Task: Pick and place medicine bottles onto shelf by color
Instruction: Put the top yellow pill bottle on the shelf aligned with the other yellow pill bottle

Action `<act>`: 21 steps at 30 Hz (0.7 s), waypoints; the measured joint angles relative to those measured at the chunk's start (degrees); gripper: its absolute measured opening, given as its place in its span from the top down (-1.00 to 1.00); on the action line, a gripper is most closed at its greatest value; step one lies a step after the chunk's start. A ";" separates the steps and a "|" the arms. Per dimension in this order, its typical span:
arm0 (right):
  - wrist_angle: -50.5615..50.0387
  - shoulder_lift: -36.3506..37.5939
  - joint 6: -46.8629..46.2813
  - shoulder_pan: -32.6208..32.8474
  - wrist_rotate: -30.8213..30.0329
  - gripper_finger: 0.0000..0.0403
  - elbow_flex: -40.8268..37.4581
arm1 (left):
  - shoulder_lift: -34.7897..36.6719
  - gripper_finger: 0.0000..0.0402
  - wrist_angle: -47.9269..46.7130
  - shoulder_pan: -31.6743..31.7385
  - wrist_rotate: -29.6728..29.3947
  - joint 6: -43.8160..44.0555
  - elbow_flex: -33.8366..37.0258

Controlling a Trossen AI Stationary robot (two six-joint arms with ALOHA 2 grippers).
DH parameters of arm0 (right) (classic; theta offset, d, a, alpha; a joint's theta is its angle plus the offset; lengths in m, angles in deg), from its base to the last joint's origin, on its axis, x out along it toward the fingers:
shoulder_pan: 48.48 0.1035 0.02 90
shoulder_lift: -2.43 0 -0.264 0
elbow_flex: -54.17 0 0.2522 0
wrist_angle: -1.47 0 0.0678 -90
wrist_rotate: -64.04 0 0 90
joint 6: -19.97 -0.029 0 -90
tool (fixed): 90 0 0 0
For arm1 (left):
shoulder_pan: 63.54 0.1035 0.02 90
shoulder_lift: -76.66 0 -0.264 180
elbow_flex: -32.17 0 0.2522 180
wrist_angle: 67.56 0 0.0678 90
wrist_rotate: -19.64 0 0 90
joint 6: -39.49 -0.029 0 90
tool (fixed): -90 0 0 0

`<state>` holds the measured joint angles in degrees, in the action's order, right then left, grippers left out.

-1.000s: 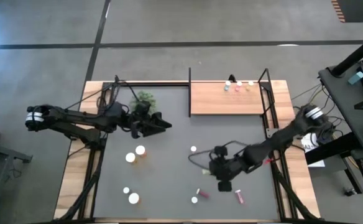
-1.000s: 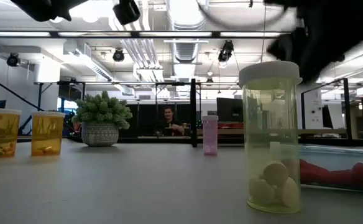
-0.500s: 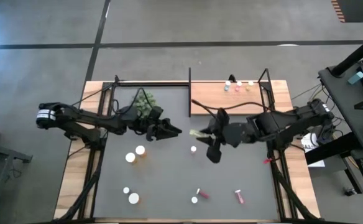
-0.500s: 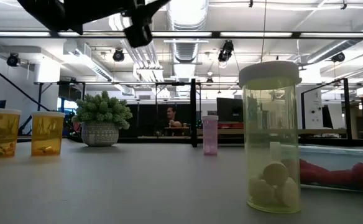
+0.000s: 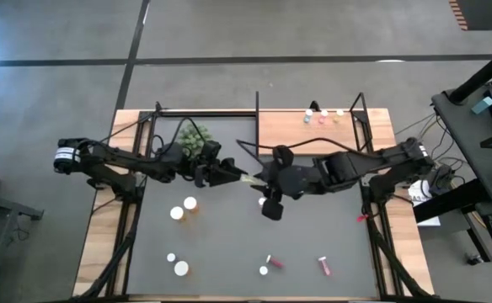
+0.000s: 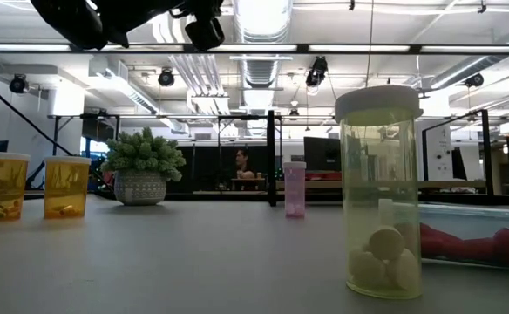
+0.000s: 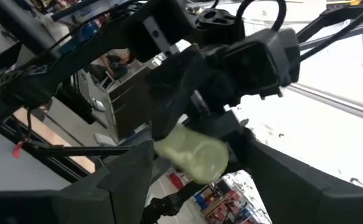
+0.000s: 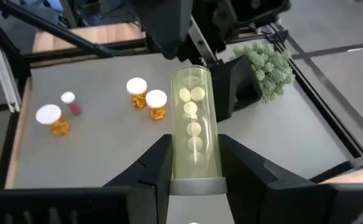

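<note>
My right gripper (image 8: 196, 149) is shut on a yellow-green medicine bottle (image 8: 194, 118) with pale tablets inside, held high over the middle of the table (image 5: 229, 244). The bottle's free bottom end (image 7: 191, 152) lies between the fingers of my open left gripper (image 5: 238, 176); I cannot tell whether they touch it. Two orange bottles (image 5: 184, 208) stand on the table's left half. The wooden shelf (image 5: 309, 139) at the far right carries three small bottles (image 5: 323, 115). My right gripper pinches the bottle's clear sides just ahead of its white cap (image 8: 194, 169) between its two fingers (image 8: 145, 174). The fingers lie along the bottle. They come from the table's right, slanting a little downward. The bottle is lifted clear, its bottom end pointing toward the left gripper.
A green plant ball (image 5: 193, 138) sits at the far left, close behind my left arm. Small white-capped bottles (image 5: 180, 268), a red vial (image 5: 270, 263) and a pink vial (image 5: 323, 266) lie along the near edge. Another yellow-green bottle (image 6: 379, 192) stands close to the low camera.
My right gripper has risen from low over the table's near right and swung toward the far left, carrying the yellow-green bottle up to the left gripper. My left gripper has moved a little toward the table's middle and stayed open.
</note>
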<state>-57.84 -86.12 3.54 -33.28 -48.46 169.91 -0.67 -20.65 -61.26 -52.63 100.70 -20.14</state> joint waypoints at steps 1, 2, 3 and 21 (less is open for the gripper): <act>-0.85 -0.68 0.00 -0.33 0.02 0.47 0.63 | 0.04 -0.22 0.15 0.00 0.02 -0.01 0.01; -2.24 -1.36 -0.02 -0.75 0.04 0.47 1.32 | 0.06 -0.22 0.21 0.00 -0.02 -0.04 0.03; -3.32 -1.89 -0.02 -1.17 0.32 0.47 1.98 | 0.06 -0.22 -0.11 0.01 -0.16 -0.07 0.13; -21.30 -12.45 2.05 -3.52 0.12 0.47 16.06 | -0.18 0.08 -7.90 0.43 -0.50 1.46 0.37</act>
<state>-79.14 -98.56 5.59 -36.80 -48.34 185.97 -0.86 -28.55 -60.83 -53.13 102.16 -19.77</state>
